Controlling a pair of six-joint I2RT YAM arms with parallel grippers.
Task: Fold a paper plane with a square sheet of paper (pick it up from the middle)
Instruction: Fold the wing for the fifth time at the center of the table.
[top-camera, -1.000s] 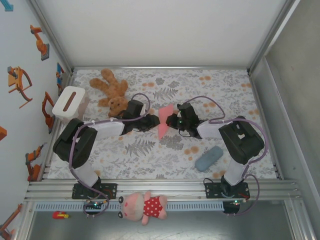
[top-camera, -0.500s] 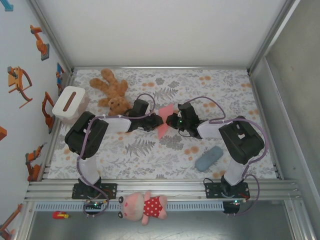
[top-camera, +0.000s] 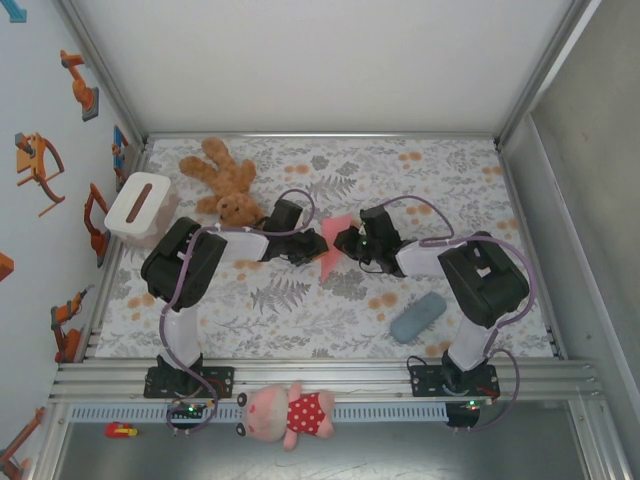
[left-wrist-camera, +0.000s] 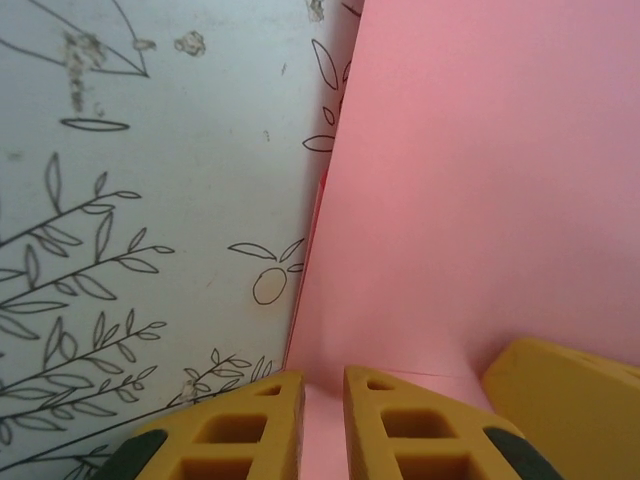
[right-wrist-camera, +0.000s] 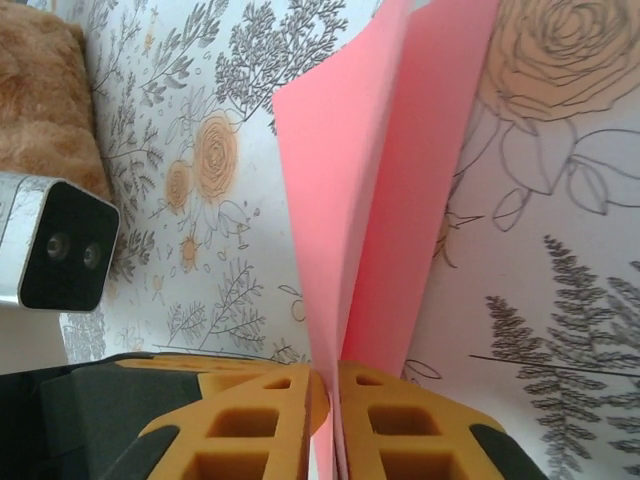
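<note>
The square sheet of paper (top-camera: 329, 248) is salmon-pink, folded and standing on edge above the mat's middle, between both grippers. My left gripper (top-camera: 313, 249) reaches it from the left. In the left wrist view its jaws (left-wrist-camera: 323, 388) stand narrowly apart with the pink paper (left-wrist-camera: 480, 180) showing in the gap. My right gripper (top-camera: 341, 243) comes from the right. In the right wrist view its jaws (right-wrist-camera: 333, 378) are close against both sides of the folded paper (right-wrist-camera: 370, 200). A right finger (left-wrist-camera: 565, 405) shows beside the left jaws.
A brown teddy bear (top-camera: 222, 185) lies back left, with a white box (top-camera: 138, 205) at the left edge. A grey-blue pouch (top-camera: 418, 316) lies front right. A pink toy (top-camera: 290, 412) rests on the front rail. The floral mat (top-camera: 300, 310) covers the table.
My left arm has lowered its gripper at the paper, its jaws narrowing. The right gripper has stayed at the paper, which leans slightly differently.
</note>
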